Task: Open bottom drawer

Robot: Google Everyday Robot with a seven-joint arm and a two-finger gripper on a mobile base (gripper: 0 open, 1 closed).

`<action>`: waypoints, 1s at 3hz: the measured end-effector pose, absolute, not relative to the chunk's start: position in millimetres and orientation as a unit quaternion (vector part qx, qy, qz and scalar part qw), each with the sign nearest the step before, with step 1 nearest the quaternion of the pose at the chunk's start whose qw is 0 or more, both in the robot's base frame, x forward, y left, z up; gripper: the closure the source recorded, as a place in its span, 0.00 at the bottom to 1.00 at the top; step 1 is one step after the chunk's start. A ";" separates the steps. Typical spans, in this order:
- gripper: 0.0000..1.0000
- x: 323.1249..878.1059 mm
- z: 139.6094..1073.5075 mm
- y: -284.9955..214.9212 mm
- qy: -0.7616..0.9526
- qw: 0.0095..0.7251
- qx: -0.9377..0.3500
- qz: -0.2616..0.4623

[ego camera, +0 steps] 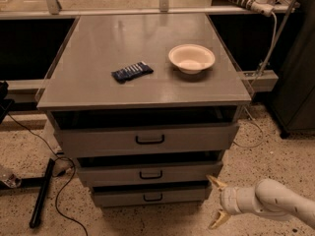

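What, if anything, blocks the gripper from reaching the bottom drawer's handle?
Probably nothing: yes, it looks reachable. The gripper, open, is right of the bottom drawer, level with its handle, and nothing stands before it.

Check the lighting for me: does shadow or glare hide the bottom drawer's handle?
Camera view: no; the bottom drawer sits in shade under the middle drawer, yet its black handle stands out against the grey front. Same view: soft sheen only on the cabinet top; the gripper, open, low to the drawer's right, is well lit.
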State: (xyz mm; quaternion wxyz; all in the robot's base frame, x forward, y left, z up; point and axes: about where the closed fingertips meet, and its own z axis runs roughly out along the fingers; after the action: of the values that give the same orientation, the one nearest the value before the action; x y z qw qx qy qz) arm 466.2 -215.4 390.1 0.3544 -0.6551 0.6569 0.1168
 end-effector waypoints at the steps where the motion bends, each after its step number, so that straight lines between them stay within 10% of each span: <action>1: 0.00 480.6 346.1 -208.6 0.645 0.348 -0.671 0.112; 3: 0.00 514.8 247.0 -193.5 0.632 0.328 -0.692 0.113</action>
State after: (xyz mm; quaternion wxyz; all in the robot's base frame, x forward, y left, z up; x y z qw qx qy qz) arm 514.8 -193.5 247.0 0.3285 -0.6924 0.6324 0.1132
